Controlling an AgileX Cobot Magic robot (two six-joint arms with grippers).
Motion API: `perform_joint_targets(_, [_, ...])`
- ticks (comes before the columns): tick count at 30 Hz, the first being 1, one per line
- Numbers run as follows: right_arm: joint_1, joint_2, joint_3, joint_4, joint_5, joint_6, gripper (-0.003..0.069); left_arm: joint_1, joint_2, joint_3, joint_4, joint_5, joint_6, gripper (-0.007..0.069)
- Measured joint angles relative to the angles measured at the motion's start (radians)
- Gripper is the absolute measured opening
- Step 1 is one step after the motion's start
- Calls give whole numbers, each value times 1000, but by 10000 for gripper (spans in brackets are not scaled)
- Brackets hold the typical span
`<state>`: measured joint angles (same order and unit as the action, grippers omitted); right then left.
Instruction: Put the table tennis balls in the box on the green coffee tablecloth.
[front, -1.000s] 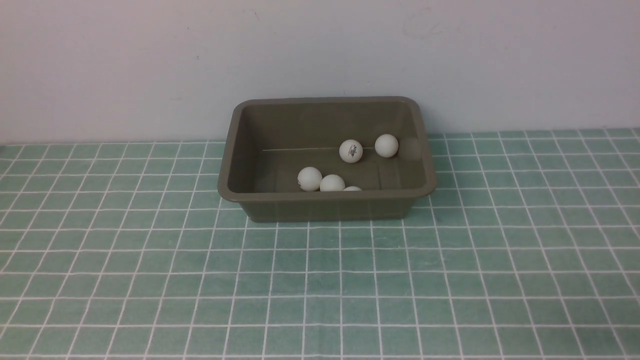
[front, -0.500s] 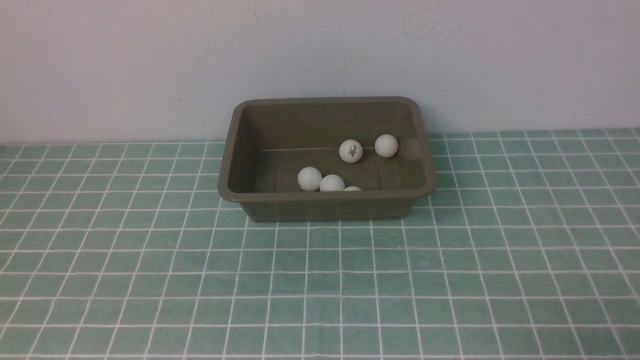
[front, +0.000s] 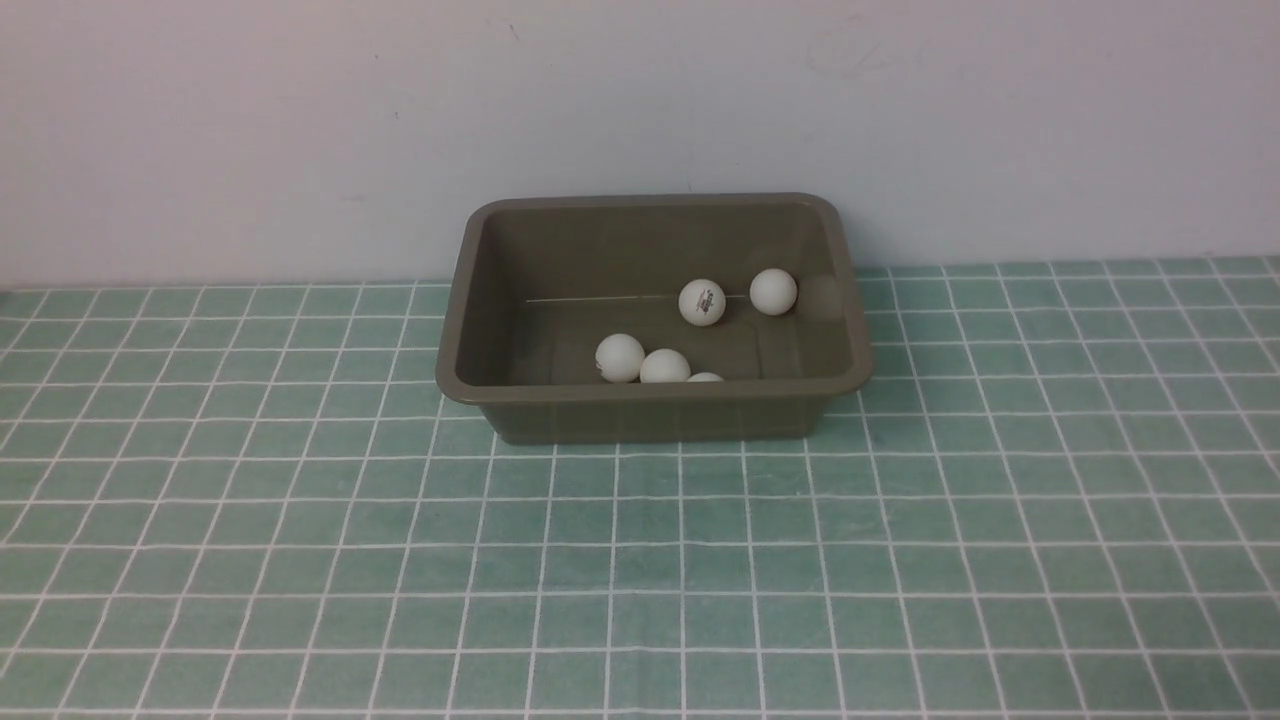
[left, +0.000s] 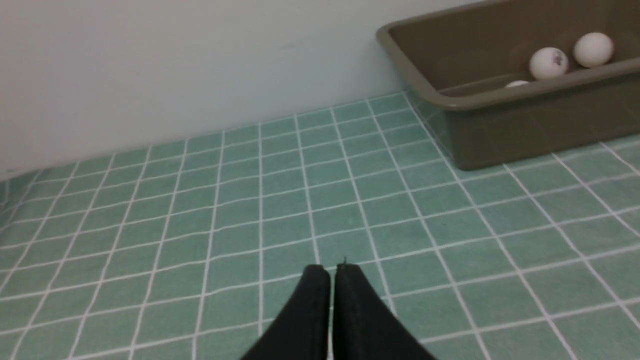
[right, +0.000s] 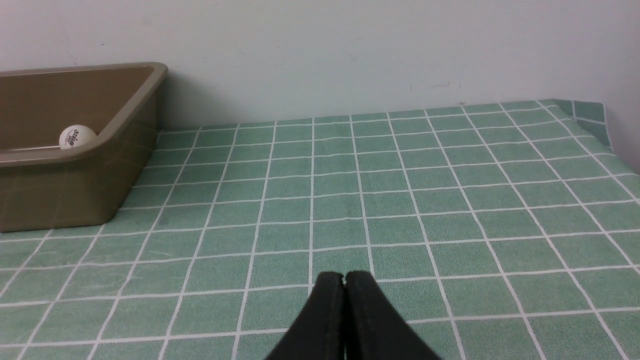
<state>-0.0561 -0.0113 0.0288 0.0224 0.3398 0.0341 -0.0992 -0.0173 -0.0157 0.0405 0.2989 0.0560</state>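
Inside the box (front: 655, 405) on the green coffee tablecloth (front: 640, 560) lie all five table tennis balls (front: 702, 302); both jaws are pressed closed, empty. Task looks finished; nothing remains to fetch.

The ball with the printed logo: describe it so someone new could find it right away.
On the green checked tablecloth stands an olive-brown box against the wall. Inside, two balls lie toward its far right. The logo ball is the left one, showing dark print; its neighbour looks plain white.

Left claw (left: 332, 270) and right claw (right: 344, 277): jaws pressed together, empty.
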Motion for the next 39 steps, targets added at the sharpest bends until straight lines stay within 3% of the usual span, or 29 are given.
perform_joint_targets(6, [0, 0, 0, 0, 0, 0, -16, 73, 0, 42, 0, -117, -7, -4])
perform_joint_targets(14, [0, 0, 0, 0, 6, 0, -16, 143, 0, 43, 0, -120, -10, -4])
perform_joint_targets(39, [0, 0, -1, 1, 11, 0, -16, 149, 0, 43, 0, -114, -16, -4])
